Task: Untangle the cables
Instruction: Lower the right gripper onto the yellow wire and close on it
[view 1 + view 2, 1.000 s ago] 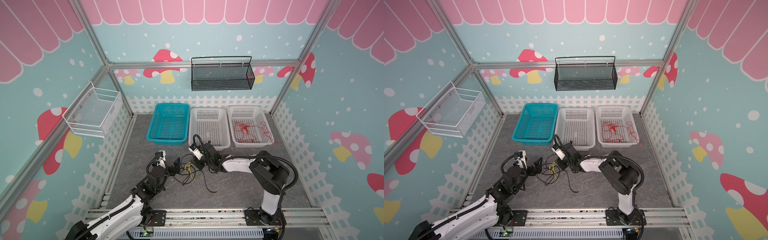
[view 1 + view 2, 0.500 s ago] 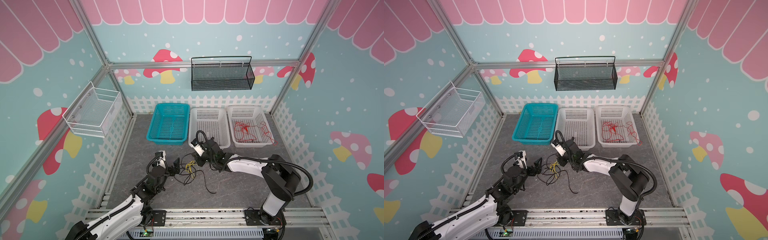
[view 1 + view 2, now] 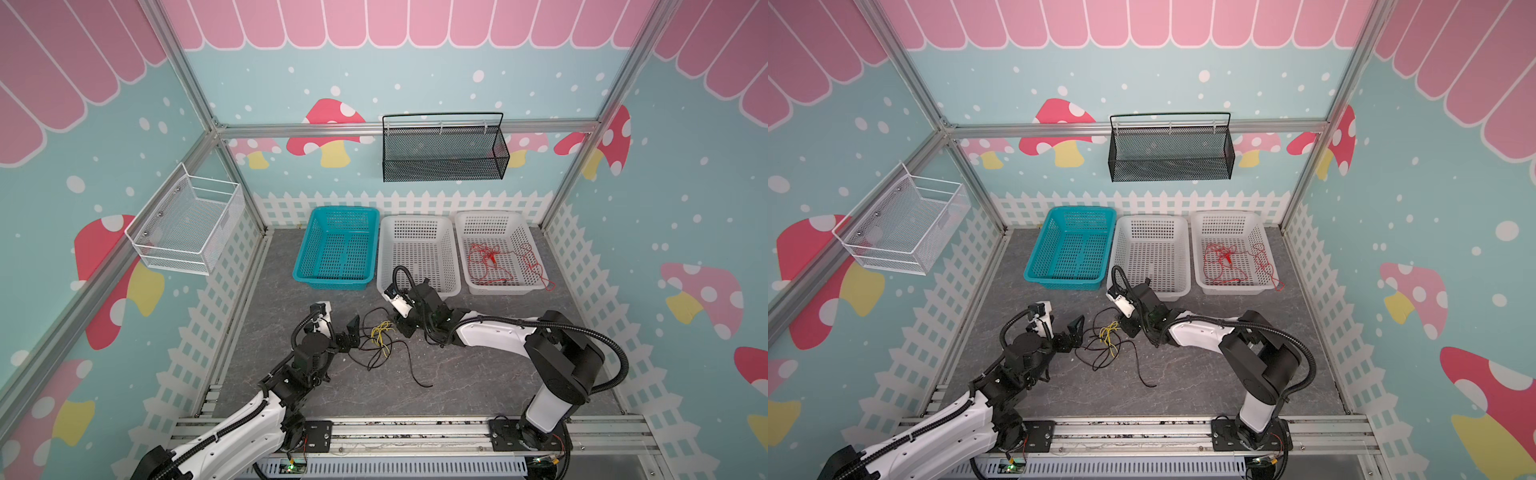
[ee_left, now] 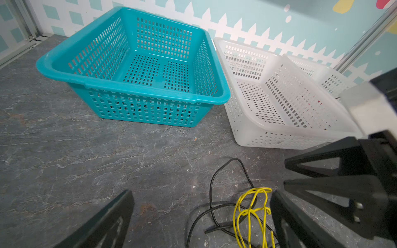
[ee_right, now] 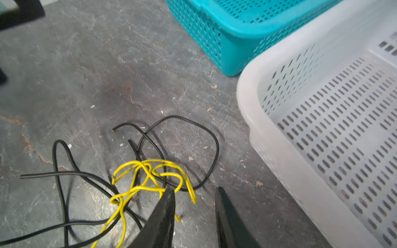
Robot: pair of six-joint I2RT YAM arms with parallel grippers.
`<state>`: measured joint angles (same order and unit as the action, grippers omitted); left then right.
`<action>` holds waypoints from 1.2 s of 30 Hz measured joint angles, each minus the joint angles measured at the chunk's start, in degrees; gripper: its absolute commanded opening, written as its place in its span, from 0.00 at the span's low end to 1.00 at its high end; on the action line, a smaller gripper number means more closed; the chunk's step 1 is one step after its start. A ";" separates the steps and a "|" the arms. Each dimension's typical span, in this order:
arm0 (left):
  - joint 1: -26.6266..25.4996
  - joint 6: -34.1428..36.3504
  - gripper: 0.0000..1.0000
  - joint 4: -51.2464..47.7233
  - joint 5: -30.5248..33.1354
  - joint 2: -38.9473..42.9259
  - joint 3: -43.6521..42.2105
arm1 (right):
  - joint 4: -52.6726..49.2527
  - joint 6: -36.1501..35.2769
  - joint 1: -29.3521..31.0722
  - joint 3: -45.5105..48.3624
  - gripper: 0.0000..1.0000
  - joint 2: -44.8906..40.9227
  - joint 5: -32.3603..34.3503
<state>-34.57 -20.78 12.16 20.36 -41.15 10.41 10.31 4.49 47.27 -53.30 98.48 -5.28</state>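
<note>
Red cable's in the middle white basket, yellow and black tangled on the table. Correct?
One slip: the red cable lies in the right-hand white basket, not the middle white basket, which shows no cable. Both top views show this. The yellow cable and black cable do lie tangled on the table.

Soft, even overhead light, no glare.
Top views sharp, bowed at edges; faint shadows under the teal perforated plastic basket [image 4: 137, 87]; the right gripper [image 5: 194, 189] blurs close to its wrist lens.
</note>
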 measured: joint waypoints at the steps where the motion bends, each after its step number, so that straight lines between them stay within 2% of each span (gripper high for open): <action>1: 0.00 -0.02 0.99 0.00 -0.02 0.04 0.00 | -0.02 0.02 0.00 0.24 0.35 0.46 0.24; 14: 0.00 -0.02 0.99 -0.81 -0.66 0.24 0.00 | 0.22 -0.98 0.00 -0.24 0.35 6.58 1.07; 25: 0.00 -0.02 0.99 -0.81 -0.90 -0.35 0.00 | 1.31 -2.82 0.00 -1.36 0.36 6.67 -0.59; 28: 0.00 -0.04 0.99 -0.81 -0.90 -0.59 0.00 | 1.42 -3.61 0.00 -2.01 0.33 6.67 -1.42; 33: 0.00 -0.04 0.99 -0.79 -0.90 -0.66 0.00 | 1.73 -4.72 0.00 -2.71 0.19 6.69 -2.34; 36: 0.00 -0.04 0.99 -0.76 -0.90 -0.70 0.00 | 1.75 -5.11 0.00 -2.80 0.17 6.86 -2.54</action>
<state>-34.57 -20.82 11.40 19.46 -41.85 10.41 12.05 -0.62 47.27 -56.10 105.34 -7.81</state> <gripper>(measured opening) 0.988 0.175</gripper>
